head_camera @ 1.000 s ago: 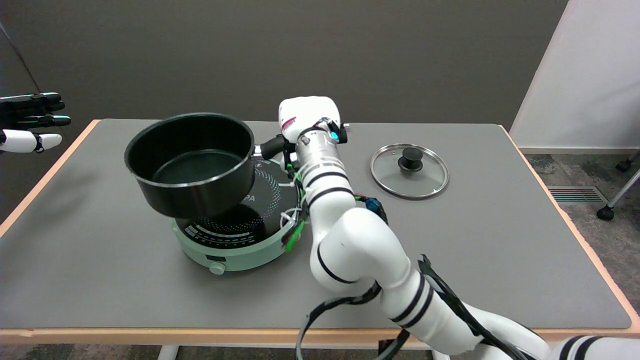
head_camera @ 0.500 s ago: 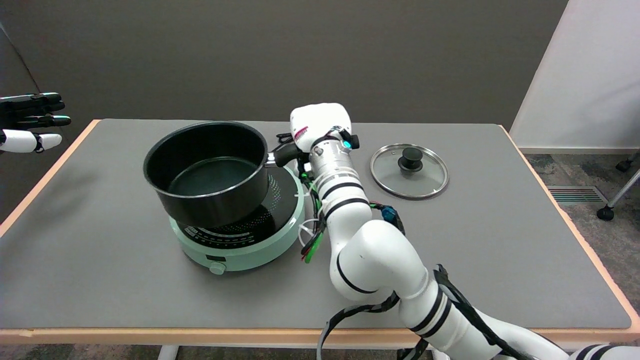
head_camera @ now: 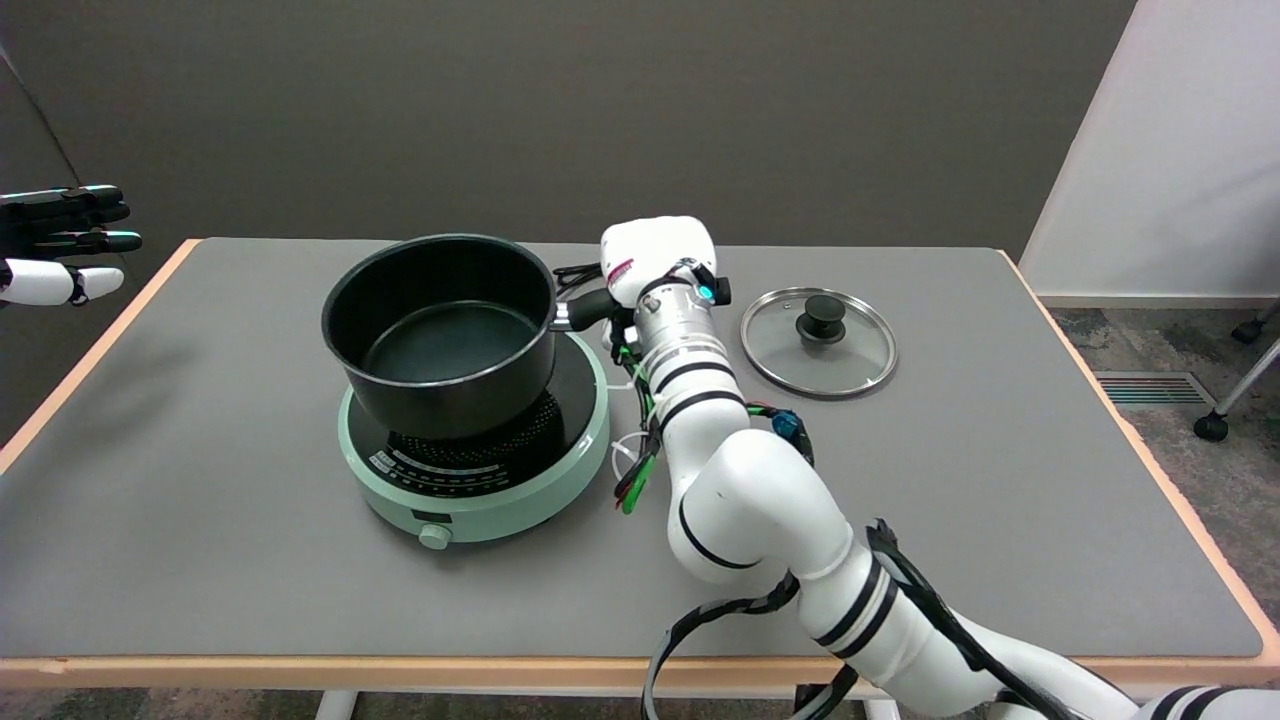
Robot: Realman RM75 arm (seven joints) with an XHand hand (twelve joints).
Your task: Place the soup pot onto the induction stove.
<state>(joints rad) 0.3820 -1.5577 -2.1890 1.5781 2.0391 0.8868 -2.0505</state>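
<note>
A grey table (head_camera: 900, 520) with a pale wooden edge fills most of the view, seen from above its near side, with a dark wall behind it. Left of centre sits a round, mint-green stove (head_camera: 480, 495) with a black glass top and a small knob on its front. A black pot (head_camera: 445, 335), with nothing in it, is over the stove's top, level or very nearly so; its base looks to be on the glass or just above it, and I cannot tell which. The pot covers the back and middle of the cooking surface, leaving the dotted ring and the control markings at the front in sight. A short black handle sticks out from the pot's right side. The right hand (head_camera: 655, 258), white-backed, is closed around that handle, seen from behind so that its fingers are mostly hidden. Its white arm with black bands reaches in from the lower right, with loose green and white wires hanging at the wrist. To the right of the hand, apart from it, a glass lid (head_camera: 818, 345) with a metal rim and black knob lies flat on the table.
</note>
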